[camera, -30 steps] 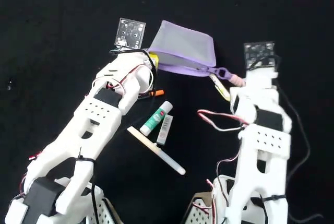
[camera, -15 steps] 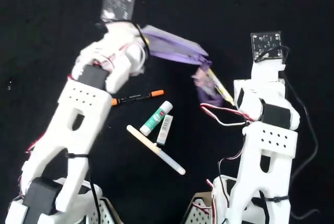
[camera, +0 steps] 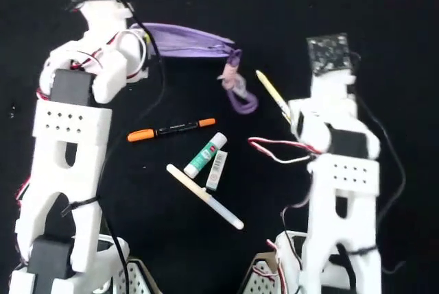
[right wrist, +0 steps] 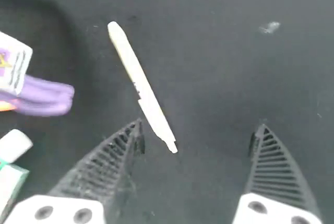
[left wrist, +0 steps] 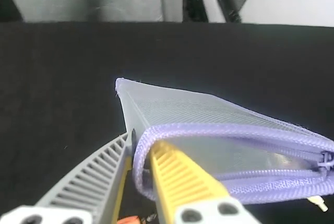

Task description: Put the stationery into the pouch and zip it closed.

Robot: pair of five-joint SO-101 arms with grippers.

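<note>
My left gripper [left wrist: 140, 167] is shut on one end of the purple mesh pouch [left wrist: 209, 122]. In the high view the pouch [camera: 185, 39] stretches sideways at the back left, and its purple strap [camera: 238, 94] hangs down to the table. My right gripper [right wrist: 198, 130] stands open well above the table, with the tip of a yellow pen [right wrist: 140, 84] below its fingers but not gripped. That pen [camera: 272, 93] lies right of the strap. An orange marker [camera: 171, 130], a green glue stick [camera: 204, 155], a white tube [camera: 217, 169] and a long white stick [camera: 204, 197] lie mid-table.
The black tabletop [camera: 384, 27] is bare at the back right and the far left. The strap [right wrist: 42, 97] with its label lies well to the left of my right gripper's fingers. Both white arms take up the front left and the front right.
My left arm swung the pouch back and to the left. The strap end came away from my right arm. The yellow pen now lies bare on the table.
</note>
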